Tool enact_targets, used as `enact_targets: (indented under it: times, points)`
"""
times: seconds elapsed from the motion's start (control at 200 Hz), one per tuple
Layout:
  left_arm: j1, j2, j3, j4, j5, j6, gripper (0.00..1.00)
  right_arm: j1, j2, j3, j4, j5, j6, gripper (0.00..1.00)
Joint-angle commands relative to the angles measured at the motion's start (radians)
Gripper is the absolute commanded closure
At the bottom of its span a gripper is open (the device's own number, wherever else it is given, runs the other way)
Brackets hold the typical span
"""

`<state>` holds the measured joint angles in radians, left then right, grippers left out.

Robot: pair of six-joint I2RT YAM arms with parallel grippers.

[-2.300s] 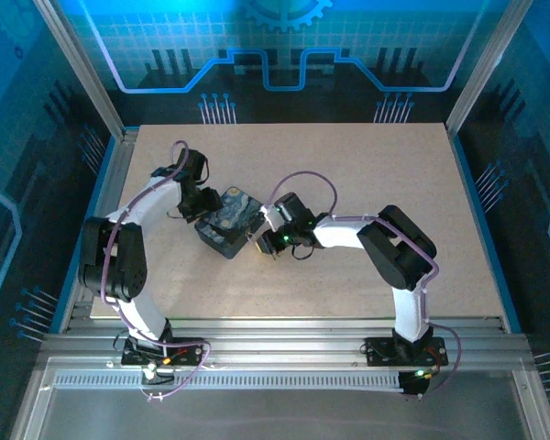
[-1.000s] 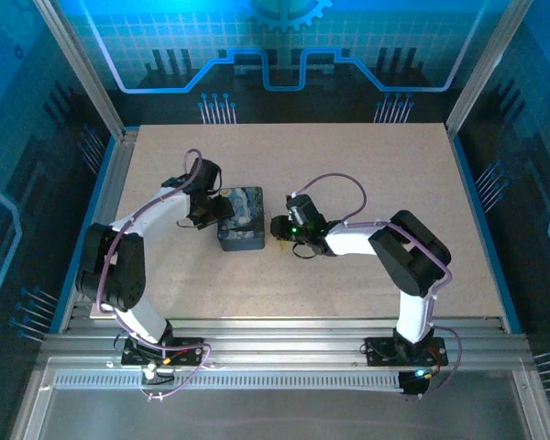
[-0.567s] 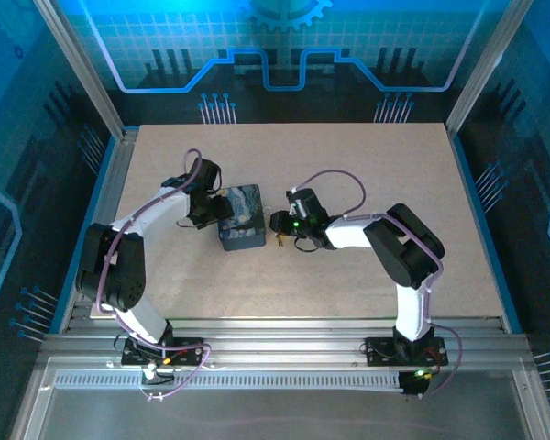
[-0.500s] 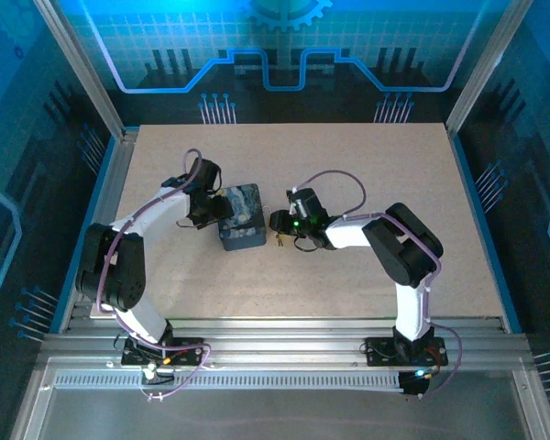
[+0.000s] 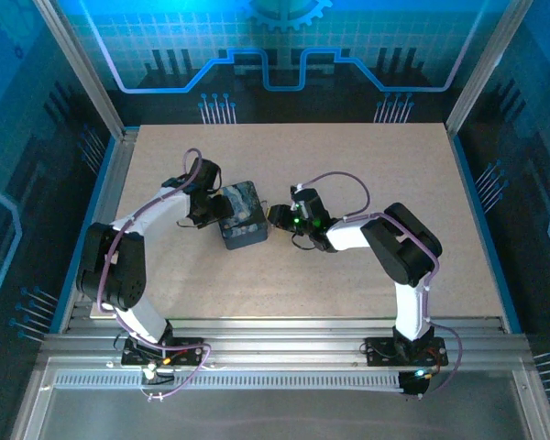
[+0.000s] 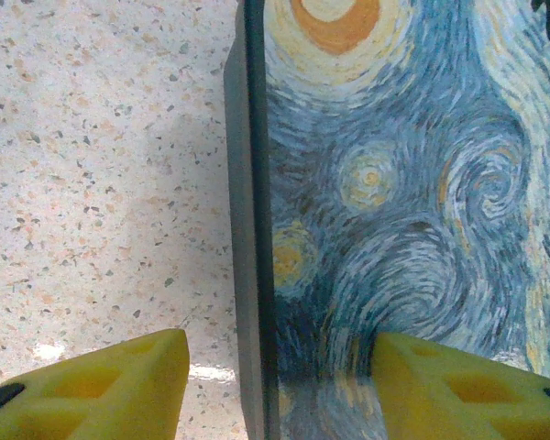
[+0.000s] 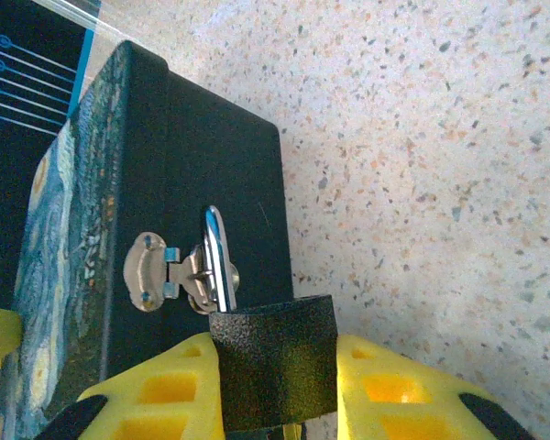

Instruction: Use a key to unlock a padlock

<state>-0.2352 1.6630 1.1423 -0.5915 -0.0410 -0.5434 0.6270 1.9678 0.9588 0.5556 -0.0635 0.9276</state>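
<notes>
Right fingers (image 7: 385, 385) are clamped on the padlock (image 7: 273, 362), its black body squeezed between the yellow pads! The shackle (image 7: 218, 261) runs up through the hasp (image 7: 156, 273) on the side wall of the box (image 7: 192, 174). Left fingers (image 6: 110, 385) are spread wide, straddling the box's edge: one over the table (image 6: 92, 165), one over the painted lid.

The box (image 6: 394, 229) lid is painted in deep blue swirls with yellow orbs and an orange-and-cream disc. Its sides are matt black, with a silver hasp (image 7: 156, 270). The padlock (image 7: 273, 371) has a black crinkle-textured body and a shiny chrome loop. The left tool (image 6: 275, 394) and right tool (image 7: 275, 399) carry bright yellow pads (image 7: 394, 390). The surface (image 6: 101, 165) is cream, speckled brown and grey.
</notes>
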Motion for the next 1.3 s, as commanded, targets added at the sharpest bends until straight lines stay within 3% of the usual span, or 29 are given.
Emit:
enact_targets:
  times: [0.0, 0.295, 0.365, 0.495, 0.63, 0.71, 0.79, 0.935, 1.126, 1.296]
  points:
    - [0.005, 0.064, -0.054, -0.131, -0.029, 0.020, 0.44, -0.021, -0.022, 0.012, 0.135, 0.056, -0.002, 0.99]
    - [0.089, 0.059, 0.016, -0.122, 0.096, 0.036, 0.43, -0.003, -0.068, -0.037, 0.137, -0.058, -0.135, 1.00]
    - [0.106, 0.060, 0.029, -0.099, 0.151, 0.018, 0.43, 0.026, -0.072, -0.041, 0.101, -0.052, -0.145, 1.00]
    - [0.108, 0.071, 0.077, -0.114, 0.134, 0.030, 0.43, 0.055, -0.089, -0.074, 0.071, 0.002, -0.140, 0.99]
    - [0.108, 0.061, 0.105, -0.135, 0.121, 0.045, 0.43, 0.052, -0.117, -0.057, -0.049, 0.061, -0.196, 0.91]
    - [0.108, 0.051, 0.117, -0.147, 0.110, 0.057, 0.43, 0.049, -0.136, -0.025, -0.133, 0.075, -0.246, 0.80]
    - [0.108, 0.036, 0.124, -0.151, 0.107, 0.065, 0.41, 0.048, -0.140, 0.018, -0.197, 0.043, -0.296, 0.69]
    - [0.108, 0.014, 0.154, -0.170, 0.139, 0.068, 0.39, 0.048, -0.132, 0.066, -0.233, -0.033, -0.355, 0.58]
    - [0.115, -0.009, 0.142, -0.180, 0.129, 0.071, 0.37, 0.059, -0.121, 0.100, -0.251, -0.075, -0.349, 0.53]
    - [0.121, -0.018, 0.107, -0.154, 0.152, 0.062, 0.37, 0.087, -0.079, 0.153, -0.329, -0.073, -0.336, 0.57]
